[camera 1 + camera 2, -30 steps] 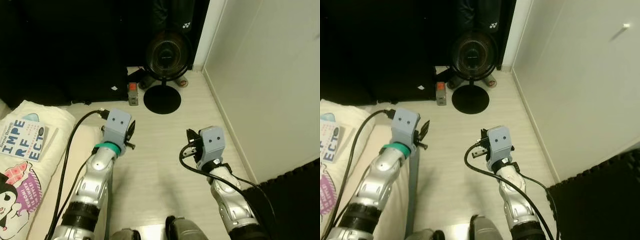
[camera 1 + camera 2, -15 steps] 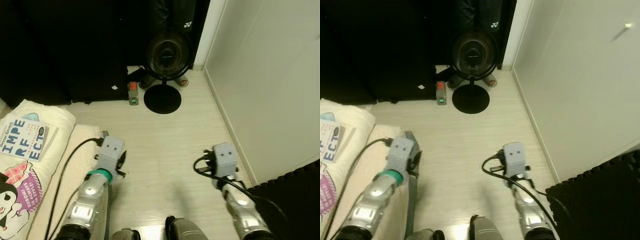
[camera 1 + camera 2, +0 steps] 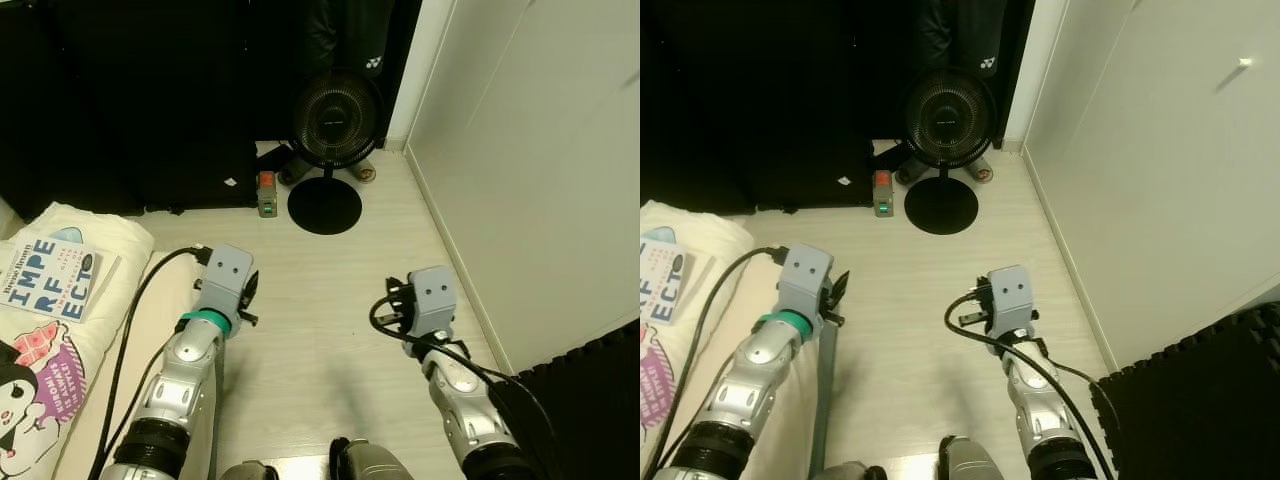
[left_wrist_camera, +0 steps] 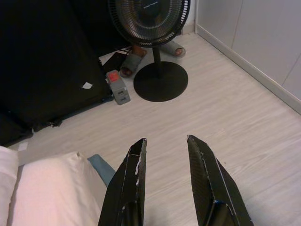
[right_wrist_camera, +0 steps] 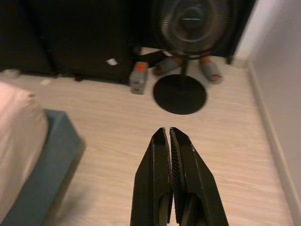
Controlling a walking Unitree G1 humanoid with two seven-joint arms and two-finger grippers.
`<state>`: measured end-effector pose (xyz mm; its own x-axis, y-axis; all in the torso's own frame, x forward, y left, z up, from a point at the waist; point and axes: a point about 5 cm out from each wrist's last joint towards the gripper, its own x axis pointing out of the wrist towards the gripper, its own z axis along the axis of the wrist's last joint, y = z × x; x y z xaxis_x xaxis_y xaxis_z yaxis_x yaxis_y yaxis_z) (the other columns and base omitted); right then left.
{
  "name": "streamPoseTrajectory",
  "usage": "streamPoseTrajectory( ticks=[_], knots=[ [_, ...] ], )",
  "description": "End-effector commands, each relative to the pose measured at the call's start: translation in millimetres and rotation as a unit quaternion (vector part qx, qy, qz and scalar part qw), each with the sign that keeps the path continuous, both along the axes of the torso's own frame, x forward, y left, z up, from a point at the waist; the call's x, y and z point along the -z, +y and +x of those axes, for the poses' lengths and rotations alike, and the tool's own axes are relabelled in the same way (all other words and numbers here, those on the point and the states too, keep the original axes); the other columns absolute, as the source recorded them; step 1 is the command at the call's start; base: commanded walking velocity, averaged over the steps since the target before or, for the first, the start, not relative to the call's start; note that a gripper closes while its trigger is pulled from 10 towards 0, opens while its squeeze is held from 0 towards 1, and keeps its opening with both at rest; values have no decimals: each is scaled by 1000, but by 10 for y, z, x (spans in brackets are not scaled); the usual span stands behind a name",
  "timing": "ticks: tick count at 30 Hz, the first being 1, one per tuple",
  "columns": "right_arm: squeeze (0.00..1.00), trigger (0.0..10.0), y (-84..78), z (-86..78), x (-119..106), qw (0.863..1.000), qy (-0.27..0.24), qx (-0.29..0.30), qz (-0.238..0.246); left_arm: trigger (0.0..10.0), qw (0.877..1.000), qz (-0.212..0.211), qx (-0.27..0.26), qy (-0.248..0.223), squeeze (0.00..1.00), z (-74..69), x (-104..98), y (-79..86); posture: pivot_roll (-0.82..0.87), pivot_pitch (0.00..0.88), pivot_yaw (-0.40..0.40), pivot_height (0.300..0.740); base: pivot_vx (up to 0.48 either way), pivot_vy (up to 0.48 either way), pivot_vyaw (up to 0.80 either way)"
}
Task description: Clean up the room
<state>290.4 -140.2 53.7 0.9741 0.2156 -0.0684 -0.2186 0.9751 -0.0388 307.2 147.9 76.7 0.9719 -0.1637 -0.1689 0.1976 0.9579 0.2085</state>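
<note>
You get even, soft indoor light on the pale wood-grain floor (image 3: pixel 330 290) and the white wall panel (image 3: pixel 540 150), without glare. The black area behind the round black pedestal fan (image 3: pixel 335 110) stays underexposed, with detail lost. Head views are sharp. The right wrist view is soft, and the fan there (image 5: pixel 190 21) is blurred.
</note>
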Motion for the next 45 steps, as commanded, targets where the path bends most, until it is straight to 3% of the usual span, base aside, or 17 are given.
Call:
streamPoseTrajectory(
  ticks=[1,37,45],
  knots=[
    [0,10000,53,-58,80,1000,11,-2,7,10000,1000,0,9,11,0,-44,75,-68,-105,20,32,740,0,0,0],
    [0,10000,41,-49,121,1000,16,-2,4,10000,1000,-1,3,-9,0,-26,37,-119,-104,29,24,740,0,0,0],
    [0,10000,38,-47,125,1000,17,-2,4,10000,1000,-2,3,-11,0,-21,34,-123,-104,28,23,740,0,-437,0]
  ],
)
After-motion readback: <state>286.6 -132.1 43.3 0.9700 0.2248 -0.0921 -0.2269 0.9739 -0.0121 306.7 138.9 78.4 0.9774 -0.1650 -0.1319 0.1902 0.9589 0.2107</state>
